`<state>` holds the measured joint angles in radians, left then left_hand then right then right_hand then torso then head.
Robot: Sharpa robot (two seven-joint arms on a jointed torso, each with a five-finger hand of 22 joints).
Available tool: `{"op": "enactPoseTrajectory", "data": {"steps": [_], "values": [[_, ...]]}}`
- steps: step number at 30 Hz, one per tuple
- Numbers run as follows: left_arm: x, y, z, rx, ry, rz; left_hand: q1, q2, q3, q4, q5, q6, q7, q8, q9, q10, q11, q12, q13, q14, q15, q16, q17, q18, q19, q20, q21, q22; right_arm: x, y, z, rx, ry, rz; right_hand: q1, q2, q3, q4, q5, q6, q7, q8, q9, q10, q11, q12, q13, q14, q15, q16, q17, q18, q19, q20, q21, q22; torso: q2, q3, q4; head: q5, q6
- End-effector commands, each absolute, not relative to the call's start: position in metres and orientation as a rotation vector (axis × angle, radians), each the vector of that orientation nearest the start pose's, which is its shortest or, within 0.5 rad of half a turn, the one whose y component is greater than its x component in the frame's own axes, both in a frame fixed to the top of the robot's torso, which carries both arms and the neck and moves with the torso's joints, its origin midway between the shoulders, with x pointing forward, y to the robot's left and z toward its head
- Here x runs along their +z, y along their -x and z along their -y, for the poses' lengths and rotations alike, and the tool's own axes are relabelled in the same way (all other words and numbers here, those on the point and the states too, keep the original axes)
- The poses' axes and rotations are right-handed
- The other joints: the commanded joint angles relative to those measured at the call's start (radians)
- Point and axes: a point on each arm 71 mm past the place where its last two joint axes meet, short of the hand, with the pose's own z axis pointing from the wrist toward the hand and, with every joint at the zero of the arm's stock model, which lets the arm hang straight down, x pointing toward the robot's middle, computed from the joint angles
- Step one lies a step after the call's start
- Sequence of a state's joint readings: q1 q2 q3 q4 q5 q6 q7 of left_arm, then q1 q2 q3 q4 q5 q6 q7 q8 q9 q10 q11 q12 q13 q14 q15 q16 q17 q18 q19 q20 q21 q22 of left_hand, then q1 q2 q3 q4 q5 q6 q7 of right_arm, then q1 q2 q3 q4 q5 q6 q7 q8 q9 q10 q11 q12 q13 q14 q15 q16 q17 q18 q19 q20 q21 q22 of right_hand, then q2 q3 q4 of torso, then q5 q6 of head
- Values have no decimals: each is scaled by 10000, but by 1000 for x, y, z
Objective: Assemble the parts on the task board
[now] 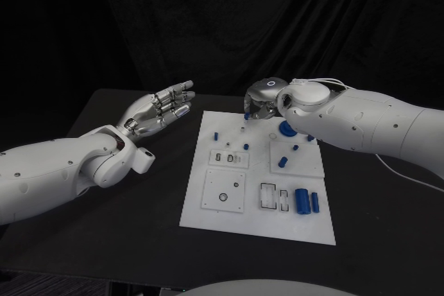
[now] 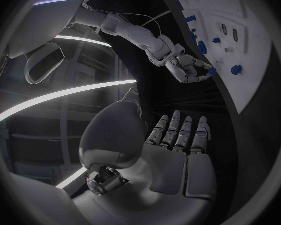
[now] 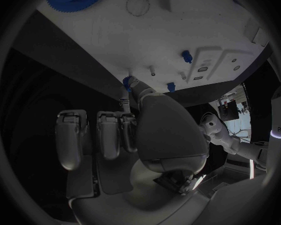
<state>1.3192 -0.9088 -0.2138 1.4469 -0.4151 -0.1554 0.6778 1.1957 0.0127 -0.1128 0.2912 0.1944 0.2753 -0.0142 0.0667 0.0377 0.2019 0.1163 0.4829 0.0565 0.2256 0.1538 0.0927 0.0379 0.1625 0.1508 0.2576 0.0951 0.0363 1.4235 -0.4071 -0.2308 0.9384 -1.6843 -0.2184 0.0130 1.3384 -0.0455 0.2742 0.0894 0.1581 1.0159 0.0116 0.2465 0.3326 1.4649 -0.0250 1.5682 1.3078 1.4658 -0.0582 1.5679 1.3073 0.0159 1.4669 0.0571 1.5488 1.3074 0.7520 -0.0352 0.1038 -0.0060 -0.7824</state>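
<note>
The white task board (image 1: 222,209) lies in the middle of the black table. My right hand (image 1: 264,98) hovers over its far edge and pinches a small blue part (image 1: 247,116) at its fingertips; the same part (image 2: 211,71) shows in the left wrist view and again (image 3: 126,84) in the right wrist view. Beside my right arm a blue gear (image 1: 288,130) sits on the board. Several small blue pegs (image 1: 217,135) stand in the board's far half, and two blue cylinders (image 1: 301,201) lie near its right front. My left hand (image 1: 162,110) hangs open, fingers stretched, left of the board's far corner.
The board carries raised white plates with slots and holes (image 1: 225,190). Bare black table (image 1: 111,232) lies on the left and in front. A black curtain hangs behind the table.
</note>
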Motion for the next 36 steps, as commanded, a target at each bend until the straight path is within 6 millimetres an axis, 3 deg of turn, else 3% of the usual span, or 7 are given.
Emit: {"op": "enactPoseTrajectory", "data": {"steps": [1, 14, 22, 36], "values": [[-161, -485, -246, -16078, 3793, -13994, 33, 106, -83, 3, 51, -38, -21, -26, -4, -68, 17, -59, -15, -43, 45, -37, 0, 140, -20, 35, 14, 4, -147, -593, 139, 2921, 5907, -15588, 11, 90, -40, -53, 15, 60, -108, -67, 862, 1059, -24, 26, 2630, 1050, -4, 29, 2635, -62, 715, -40, -74, 2503, 17, -12, 9, -3, 0], [-161, -485, -246, -16076, 3791, -14006, 33, 106, -83, 3, 51, -38, -21, -26, -4, -68, 17, -59, -15, -43, 45, -37, 0, 140, -20, 35, 14, 4, -150, -592, 139, 2941, 5930, -15687, 0, 83, -48, -62, 13, 12, -88, -111, 856, 1059, -24, 26, 2630, 1050, -4, 29, 2635, -62, 715, -38, -74, 2503, 22, -19, -5, -1, -32], [-161, -486, -245, -16085, 3783, -14019, 40, 120, -102, 3, 55, -35, -17, -25, -3, -73, 20, -69, -16, -41, 46, -39, 0, 142, -15, 36, 18, 5, -152, -592, 139, 2947, 5938, -15736, -15, 85, -52, -61, 13, -27, -80, -146, 849, 1059, -23, 26, 2630, 1050, -3, 29, 2635, -65, 727, -38, -64, 2508, 25, -30, 5, -116, -58], [-161, -488, -245, -16089, 3787, -14071, 42, 129, -110, 4, 57, -28, -13, -24, -1, -75, 22, -70, -16, -39, 48, -39, 0, 142, -11, 37, 21, 6, -157, -591, 139, 2926, 6007, -16004, -32, 76, -60, -65, 13, -91, -78, -204, 835, 1059, -23, 26, 2630, 1050, -2, 29, 2635, -54, 689, -36, -99, 2493, 29, -37, 5, -75, -121]]}}
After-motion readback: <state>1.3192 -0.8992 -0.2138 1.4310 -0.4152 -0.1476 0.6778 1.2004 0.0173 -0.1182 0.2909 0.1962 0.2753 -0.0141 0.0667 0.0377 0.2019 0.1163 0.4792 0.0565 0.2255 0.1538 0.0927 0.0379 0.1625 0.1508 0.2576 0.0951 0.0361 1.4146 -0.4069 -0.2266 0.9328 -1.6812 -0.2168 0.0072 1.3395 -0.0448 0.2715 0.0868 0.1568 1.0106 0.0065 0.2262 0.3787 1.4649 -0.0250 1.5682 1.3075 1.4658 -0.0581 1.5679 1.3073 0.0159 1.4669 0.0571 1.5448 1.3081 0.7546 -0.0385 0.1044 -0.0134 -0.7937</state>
